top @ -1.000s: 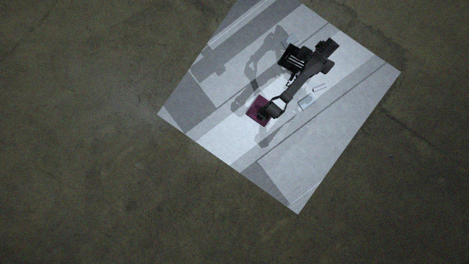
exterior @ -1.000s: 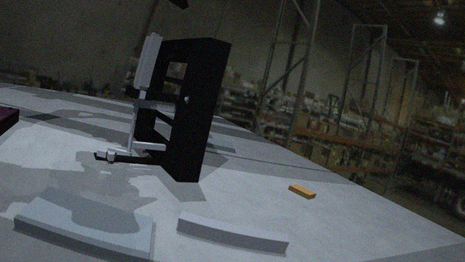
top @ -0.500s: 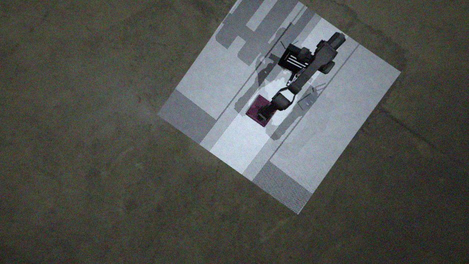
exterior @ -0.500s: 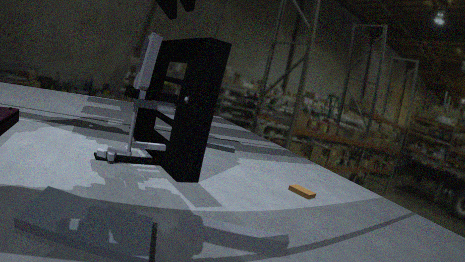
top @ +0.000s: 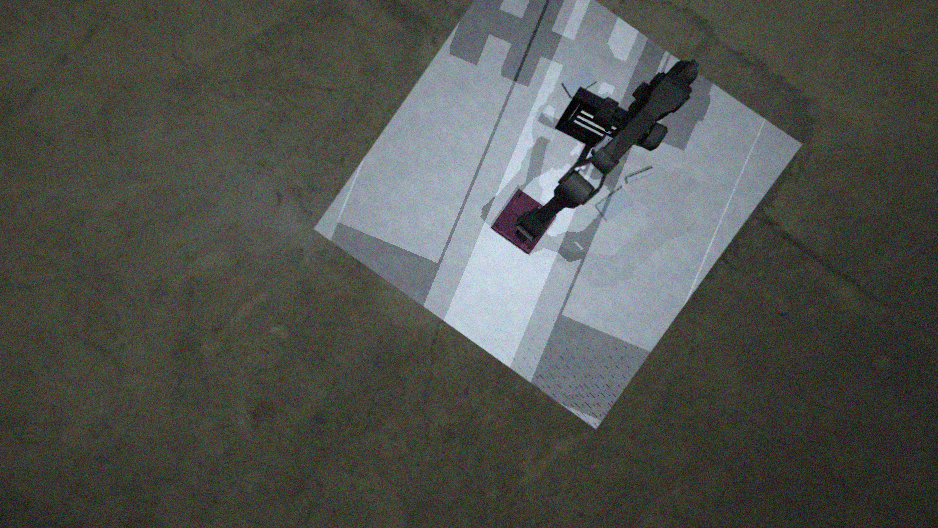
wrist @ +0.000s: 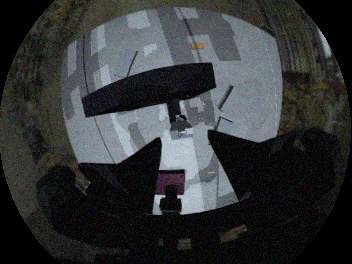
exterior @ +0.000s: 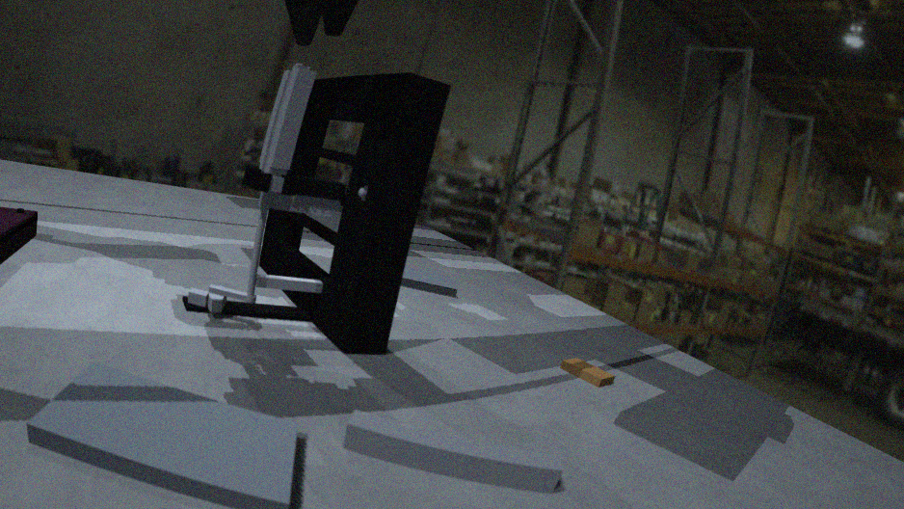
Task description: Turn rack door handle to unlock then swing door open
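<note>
Black fingers (exterior: pixel 321 28) parted, seemingly touching nothing.
</note>
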